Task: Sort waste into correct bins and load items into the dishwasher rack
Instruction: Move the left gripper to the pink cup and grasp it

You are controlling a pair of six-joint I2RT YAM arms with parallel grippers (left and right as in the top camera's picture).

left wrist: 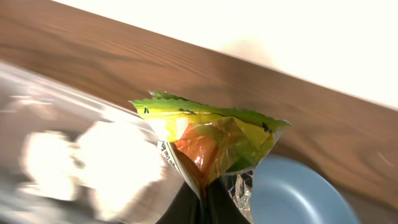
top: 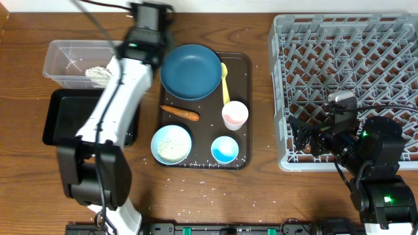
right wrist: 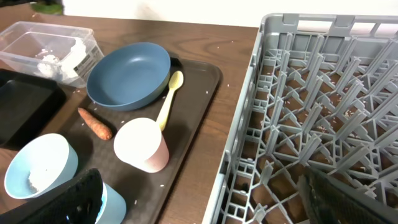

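Observation:
My left gripper (left wrist: pixel 204 196) is shut on a crumpled green-yellow wrapper (left wrist: pixel 211 137) with orange print and a foil lining. It hovers at the table's back (top: pixel 149 19), between the clear tub (top: pixel 65 55) and the dark blue bowl (top: pixel 191 70). A white napkin (top: pixel 98 73) lies in the tub. The black tray (top: pixel 65 117) is beside it. The carrot (top: pixel 180 113), yellow spoon (top: pixel 226 85), pink cup (top: pixel 235 115) and two light blue bowls (top: pixel 171 144) (top: pixel 225 150) sit on the brown tray. My right gripper (right wrist: pixel 211 205) is open and empty over the front left corner of the grey rack (top: pixel 346 78).
The brown serving tray (top: pixel 247 111) lies between the bins and the rack. Loose rice grains (top: pixel 196 185) dot the wooden table in front of it. My left arm (top: pixel 111 111) stretches over the black tray. A pale wall runs behind the table.

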